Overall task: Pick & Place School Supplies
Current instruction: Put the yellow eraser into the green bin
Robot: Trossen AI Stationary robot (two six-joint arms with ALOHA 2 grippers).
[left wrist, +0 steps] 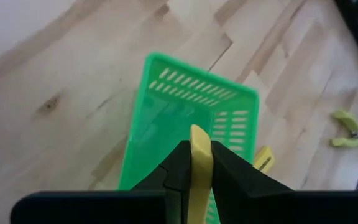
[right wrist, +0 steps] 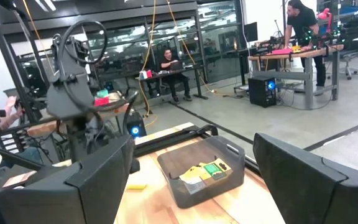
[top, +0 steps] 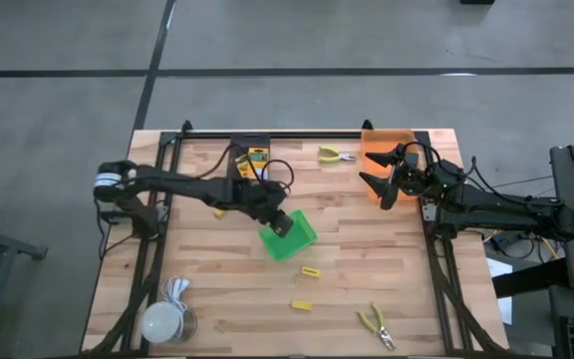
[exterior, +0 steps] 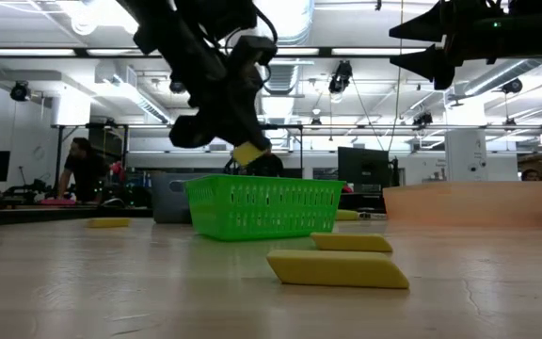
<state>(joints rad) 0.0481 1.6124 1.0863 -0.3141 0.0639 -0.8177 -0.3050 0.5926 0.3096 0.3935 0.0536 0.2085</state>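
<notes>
Tool (left wrist: 199, 177) of left arm tight on yellow block (left wrist: 199, 163) above green bin (left wrist: 166, 118)

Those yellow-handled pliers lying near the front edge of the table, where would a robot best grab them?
Probably across the two yellow handles of the pliers, coming straight down from above. They lie flat on the wooden table, with clear space around them, and the handles are their widest, softest part. The open right pincer, hovering by the orange bin, is on that side.

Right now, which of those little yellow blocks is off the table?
The yellow block pinched in the left gripper, above the green basket. The other yellow blocks lie flat on the wood.
</notes>
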